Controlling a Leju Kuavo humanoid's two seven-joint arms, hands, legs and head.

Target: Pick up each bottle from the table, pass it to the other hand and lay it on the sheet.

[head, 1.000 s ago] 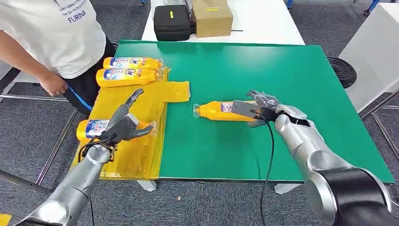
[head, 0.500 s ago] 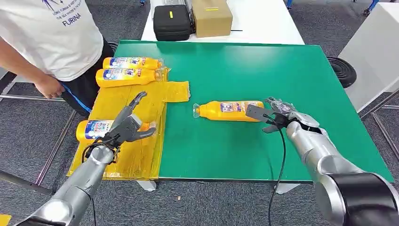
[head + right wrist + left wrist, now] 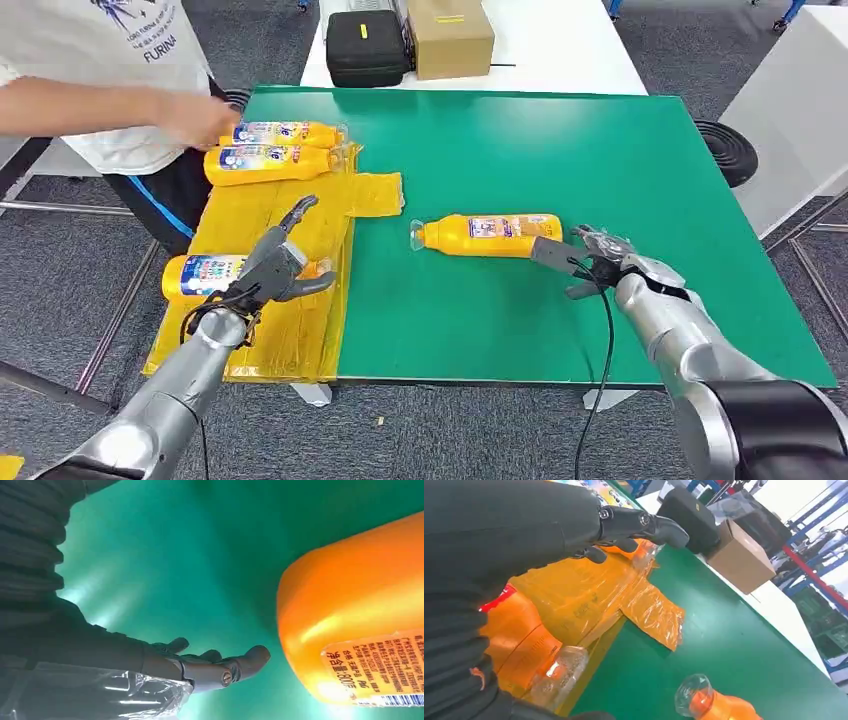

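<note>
An orange bottle (image 3: 488,236) lies on its side in the middle of the green table (image 3: 600,150), clear cap toward the sheet; the right wrist view shows its flat base (image 3: 360,610). My right hand (image 3: 590,260) is open just off that base, holding nothing. My left hand (image 3: 275,268) hovers open over the yellow sheet (image 3: 300,230), above another orange bottle (image 3: 205,275) lying there, whose clear cap (image 3: 559,672) appears in the left wrist view. Two more bottles (image 3: 270,160) lie at the sheet's far end.
A person in a white shirt (image 3: 110,60) stands at the table's left, one hand (image 3: 200,118) reaching over the far bottles. A black case (image 3: 367,47) and a cardboard box (image 3: 450,35) sit on the white table beyond. A cable hangs from my right wrist.
My right hand has drawn back from the middle bottle toward the near edge, leaving it lying on the table. The person's hand has swung in over the far bottles. My left hand has barely moved.
</note>
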